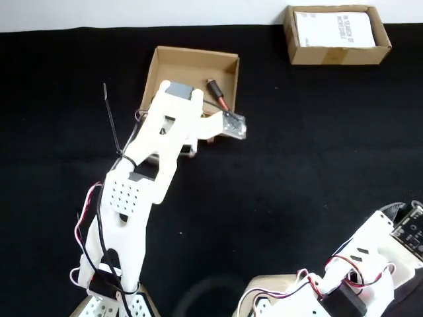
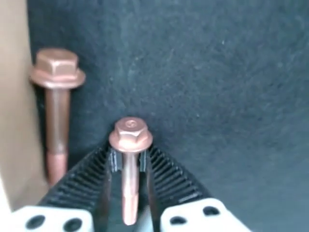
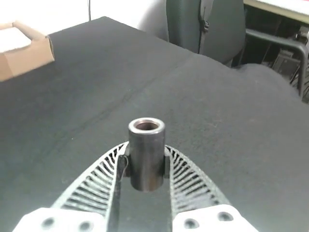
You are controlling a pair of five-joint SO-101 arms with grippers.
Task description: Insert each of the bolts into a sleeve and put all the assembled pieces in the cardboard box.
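Note:
My left gripper is shut on a copper bolt, hex head out past the fingertips. A second copper bolt lies just beyond it on the black surface, against a tan cardboard wall. In the high view the left arm stretches over the near edge of an open cardboard box, where a bolt with a dark end lies. My right gripper is shut on a dark metal sleeve, bore facing outward, above the black table. The right arm sits at the near right corner.
A second cardboard box holding white paper stands at the far right of the table, also seen as the box. An office chair stands beyond the table edge. A thin black rod stands left of the left arm.

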